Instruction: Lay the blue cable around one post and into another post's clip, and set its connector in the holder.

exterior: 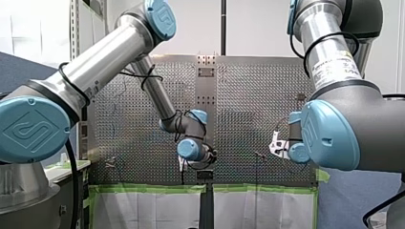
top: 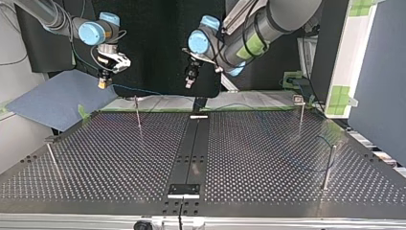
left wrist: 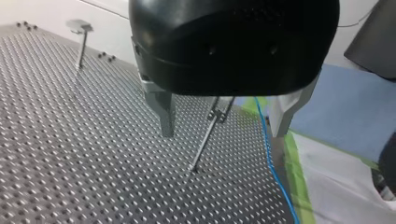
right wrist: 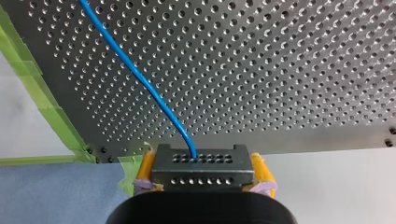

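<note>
Blue cable (right wrist: pixel 140 79) runs into the top of a dark metal connector (right wrist: pixel 201 161), a small block with rows of holes. That block is clamped between the yellow pads (right wrist: pixel 146 165) of my right gripper (right wrist: pixel 204 173), which is closed tight on its two sides. From the block the cable stretches away over the perforated table (right wrist: pixel 280 70), slanting toward the edge taped in green (right wrist: pixel 42 102).

At the top view's left, my right gripper (top: pixel 102 84) hangs above the table's far edge and over the corner of a blue mat (top: pixel 57 100). The thin cable (top: pixel 139 89) trails from it toward the right. A slim post (top: pixel 138 112) stands on the table just near of that line.

My left gripper (left wrist: pixel 222 135) hangs above the table with its metal fingers (left wrist: pixel 166 116) spread wide and nothing between them. Beyond the gap stands a thin post (left wrist: pixel 205 140) with a clip (left wrist: pixel 223 105) at its top, well clear of both fingers. The cable (left wrist: pixel 271 154) lies beside the finger nearer the green tape (left wrist: pixel 294 163), along the table's edge, apart from the post. Far off stands another post (left wrist: pixel 81 44) with a flat head.

In the top view my left gripper (top: pixel 190 81) hangs over the far end of the dark centre strip (top: pixel 196 143).
</note>
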### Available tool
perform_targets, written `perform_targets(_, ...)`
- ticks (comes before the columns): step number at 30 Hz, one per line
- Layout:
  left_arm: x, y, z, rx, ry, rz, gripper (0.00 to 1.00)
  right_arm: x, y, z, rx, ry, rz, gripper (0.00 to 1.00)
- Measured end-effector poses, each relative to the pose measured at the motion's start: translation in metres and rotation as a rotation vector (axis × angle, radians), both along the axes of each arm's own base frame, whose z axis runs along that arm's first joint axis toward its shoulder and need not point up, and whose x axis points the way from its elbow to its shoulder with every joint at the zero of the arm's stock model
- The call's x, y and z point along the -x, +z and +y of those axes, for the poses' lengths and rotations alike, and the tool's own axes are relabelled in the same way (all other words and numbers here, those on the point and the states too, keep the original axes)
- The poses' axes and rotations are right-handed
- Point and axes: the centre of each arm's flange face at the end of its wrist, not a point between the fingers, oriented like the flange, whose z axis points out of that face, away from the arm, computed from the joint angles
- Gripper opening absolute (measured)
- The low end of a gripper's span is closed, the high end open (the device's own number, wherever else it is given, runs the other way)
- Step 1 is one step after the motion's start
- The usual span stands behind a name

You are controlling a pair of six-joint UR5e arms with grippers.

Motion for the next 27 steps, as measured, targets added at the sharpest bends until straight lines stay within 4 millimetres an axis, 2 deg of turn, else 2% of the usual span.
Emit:
perform_targets(9,-0.008,-0.029,-0.008,-0.016,-0.004,0.021,1.0,-0.002,0.0,0.0,0.004,0.004,0.004,0.0)
perform_targets(18,-0.005,-0.065,-0.003,-0.048,-0.001,0.063,1.0,-0.003,0.001,0.001,0.006,0.006,0.004,0.0)
perform_targets(27,-0.016,-0.062,-0.009,-0.036,0.014,0.04,1.0,-0.004,0.001,0.001,0.007,0.008,0.004,0.0)
